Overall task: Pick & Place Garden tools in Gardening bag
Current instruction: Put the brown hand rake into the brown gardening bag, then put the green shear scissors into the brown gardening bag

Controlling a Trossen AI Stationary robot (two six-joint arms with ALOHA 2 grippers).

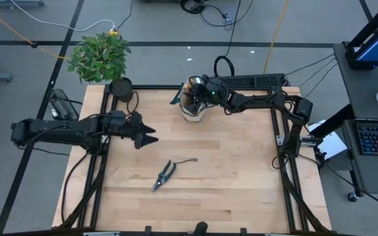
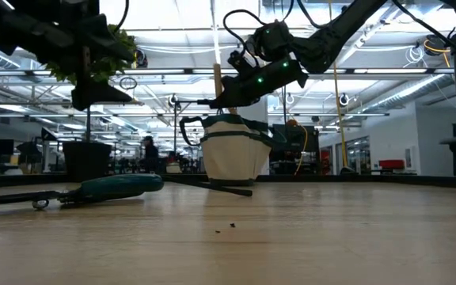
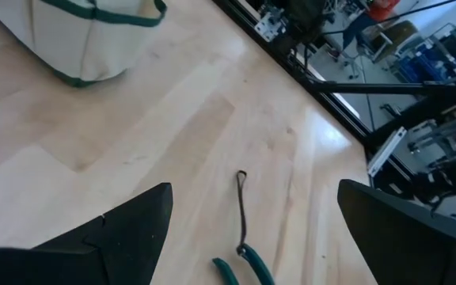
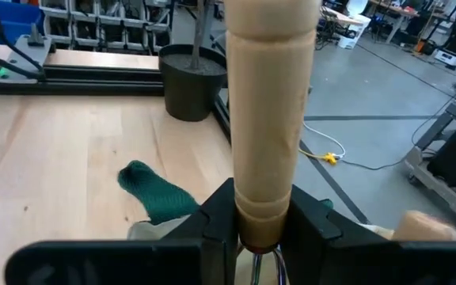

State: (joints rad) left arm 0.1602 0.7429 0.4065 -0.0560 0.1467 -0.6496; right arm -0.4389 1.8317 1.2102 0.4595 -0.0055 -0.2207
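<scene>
My right gripper (image 4: 264,226) is clenched on a wooden tool handle (image 4: 269,111). The handle is pale, round and smooth, with a narrower collar at the end where my fingers (image 4: 212,218) pinch it from both sides. It stands upright. I cannot tell what kind of head the tool carries; that end is hidden below my fingers.

In the high view this gripper sits directly over the gardening bag (image 1: 193,105), at the far edge of the table (image 1: 228,177), a little right of centre. From table height the bag (image 2: 232,158) is a small upright beige canvas tub with dark green trim and a black loop handle. The wooden handle (image 2: 218,83) rises above its mouth.

My left gripper (image 1: 146,136) hangs above the left half of the table, fingers (image 3: 125,229) spread wide with nothing between them. Below and ahead of it lie the pruning shears (image 1: 166,174) on the bare wood near the table's middle. They are dark bladed with green grips (image 3: 244,267) and trail a thin dark cord loop (image 3: 241,206). They lie well apart from the bag.

A leafy potted plant (image 1: 101,58) in a black pot (image 1: 121,87) stands at the far left corner.

I can read no brand, label or writing on the bag, the handle or the shears.
</scene>
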